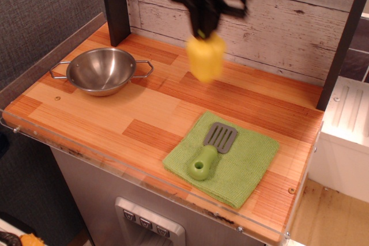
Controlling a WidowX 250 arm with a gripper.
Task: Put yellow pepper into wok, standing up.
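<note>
Yellow pepper (206, 57) is up in the air on my feed, hanging from the gripper (203, 29) by its green stem, jaws pinched tight on it. Both are smeared with motion blur, so I can't make out much detail, but the pepper looks stem-up and clear of the bench (138, 108), in front of the whitewashed plank wall (288, 21). The wok (101, 71) sits off toward the bench's left side, well apart from the pepper, empty and shiny, wire handles sticking out either side. Nearer the front edge there's a green cloth (242, 162) lying flat, and a spatula (211, 149) with a grey slotted blade and green handle rests on top of it. A dark post (115, 4) stands at the back corner behind the wok.
</note>
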